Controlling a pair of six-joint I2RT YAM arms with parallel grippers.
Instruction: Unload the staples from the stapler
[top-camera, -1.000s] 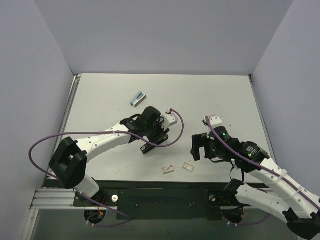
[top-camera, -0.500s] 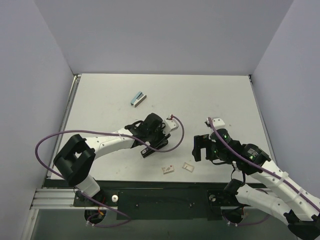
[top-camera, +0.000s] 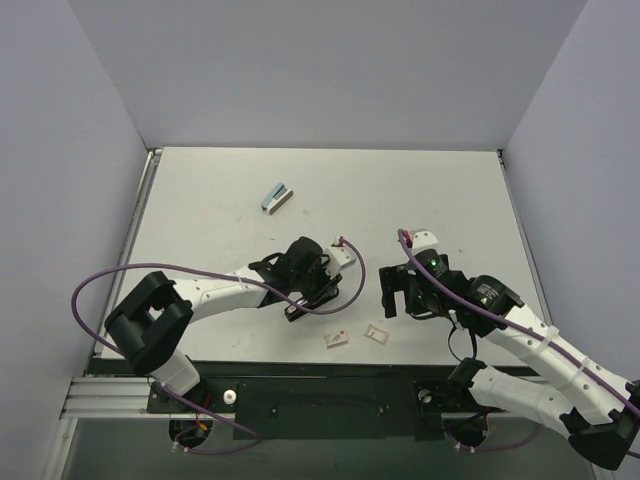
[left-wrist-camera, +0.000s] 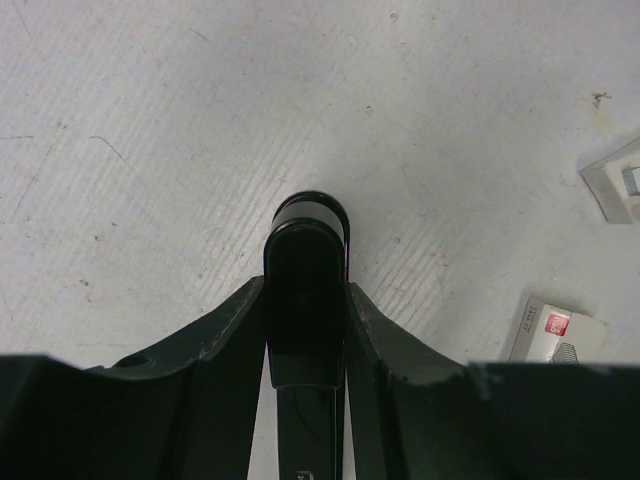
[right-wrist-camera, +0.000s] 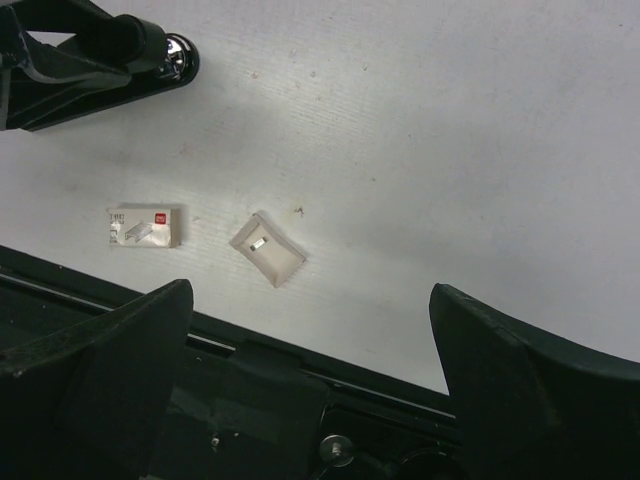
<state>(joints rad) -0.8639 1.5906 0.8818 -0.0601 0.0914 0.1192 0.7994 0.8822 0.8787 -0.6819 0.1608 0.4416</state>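
Table (top-camera: 200, 250): black bar (left-wrist-camera: 306, 262), left end effector (top-camera: 300, 302), nearer.

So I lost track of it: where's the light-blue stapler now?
In the top view the stapler lies far left on the table, beyond the left claw gripping a black bar.
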